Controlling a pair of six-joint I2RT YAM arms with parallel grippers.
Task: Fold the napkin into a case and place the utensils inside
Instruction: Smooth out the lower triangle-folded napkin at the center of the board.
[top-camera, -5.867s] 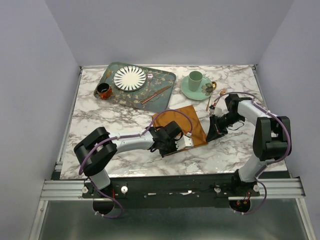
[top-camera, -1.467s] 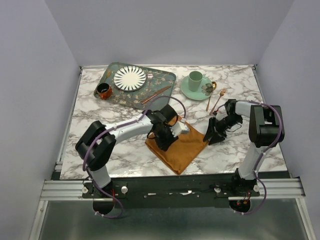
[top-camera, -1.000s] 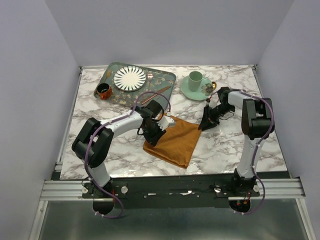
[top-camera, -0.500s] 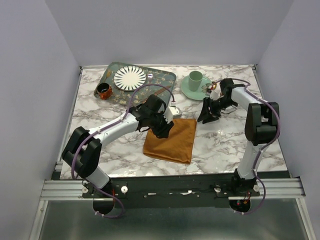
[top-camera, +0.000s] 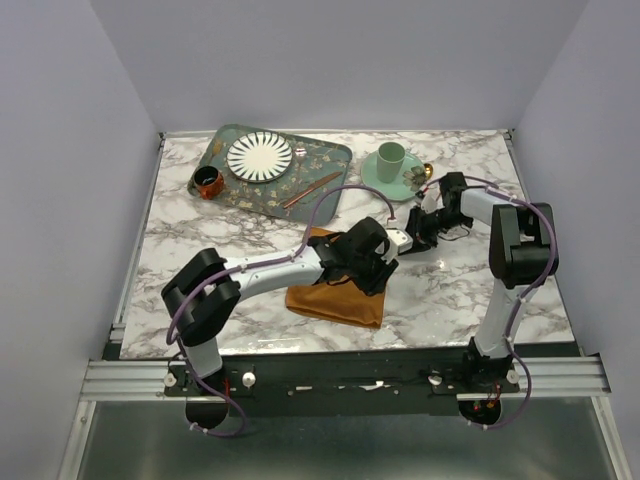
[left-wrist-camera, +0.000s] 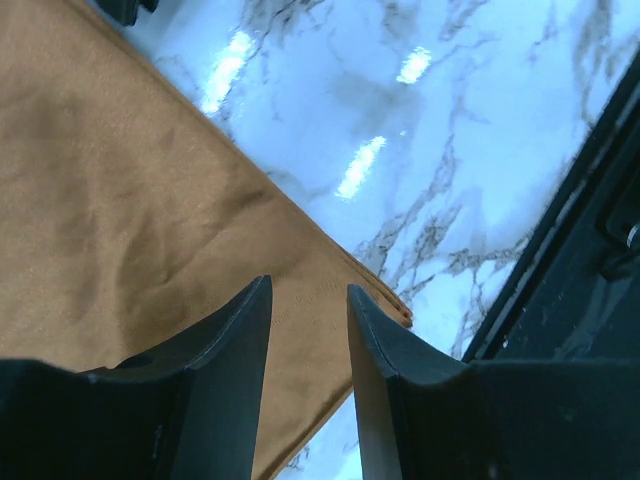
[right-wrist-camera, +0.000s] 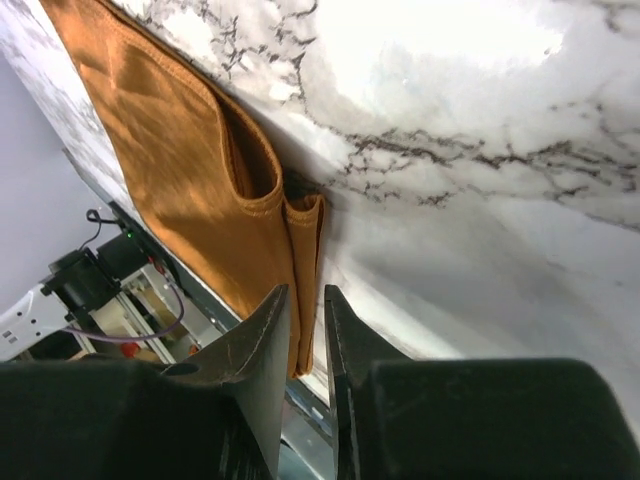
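The rust-orange napkin (top-camera: 335, 302) lies folded on the marble, partly under my left arm. In the right wrist view the napkin (right-wrist-camera: 170, 130) shows stacked layers with a narrow folded strip along its edge. My left gripper (top-camera: 375, 264) hovers over its right part, jaws apart and empty, with cloth (left-wrist-camera: 150, 200) below the left gripper (left-wrist-camera: 308, 285). My right gripper (top-camera: 412, 232) sits just right of the napkin; the right gripper (right-wrist-camera: 305, 290) has its jaws almost closed and holds nothing. A copper knife-like piece (top-camera: 312, 189) lies on the tray. A spoon (top-camera: 427, 172) lies by the saucer. The fork is hidden.
A patterned green tray (top-camera: 338, 158) at the back left carries a striped plate (top-camera: 260, 156), with a small brown cup (top-camera: 207, 182) at its left edge. A green cup (top-camera: 390, 158) stands on a green saucer (top-camera: 378, 182) at the back right. The table's front edge (left-wrist-camera: 560, 250) is near the napkin.
My left gripper has moved right across the napkin, from its upper left edge to its right side. My right gripper has shifted slightly down and left towards the napkin.
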